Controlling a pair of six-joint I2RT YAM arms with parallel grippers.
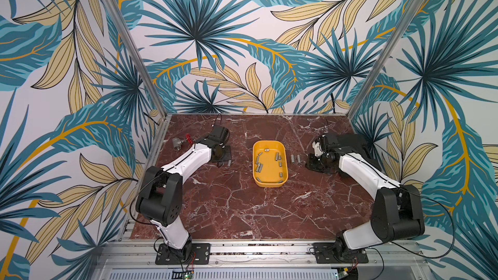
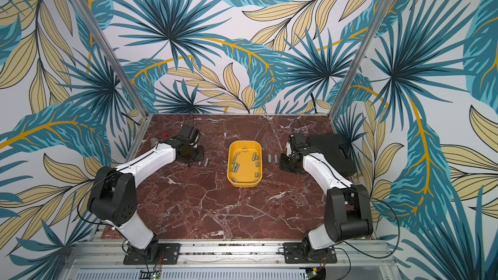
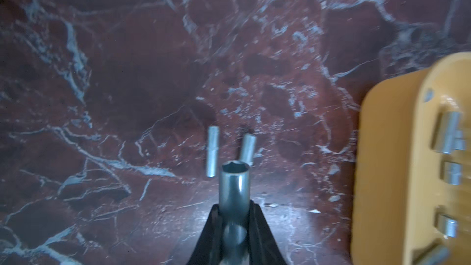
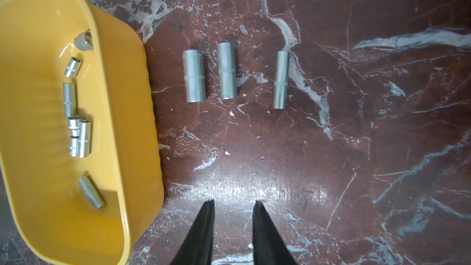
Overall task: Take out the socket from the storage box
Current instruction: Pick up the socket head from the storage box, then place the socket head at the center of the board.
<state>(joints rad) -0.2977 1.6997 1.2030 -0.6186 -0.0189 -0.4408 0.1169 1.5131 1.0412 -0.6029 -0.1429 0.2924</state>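
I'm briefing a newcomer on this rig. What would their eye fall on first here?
The yellow storage box near the middle of the dark red marble table, with silver sockets scattered inside, amid loud leaf-patterned walls. In the left wrist view, the left gripper is shut on a socket above the table; in the right wrist view, three more sockets lie side by side beside the box.

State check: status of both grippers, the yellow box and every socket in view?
Left gripper: shut on a socket.
Held socket: clamped between the fingers, outside the box.
Right gripper: open, empty.
Yellow box: upright on the table.
Sockets in box: lying loose, some touching.
Three sockets: flat on table, side by side, apart.
Two sockets: flat on table, outside box.
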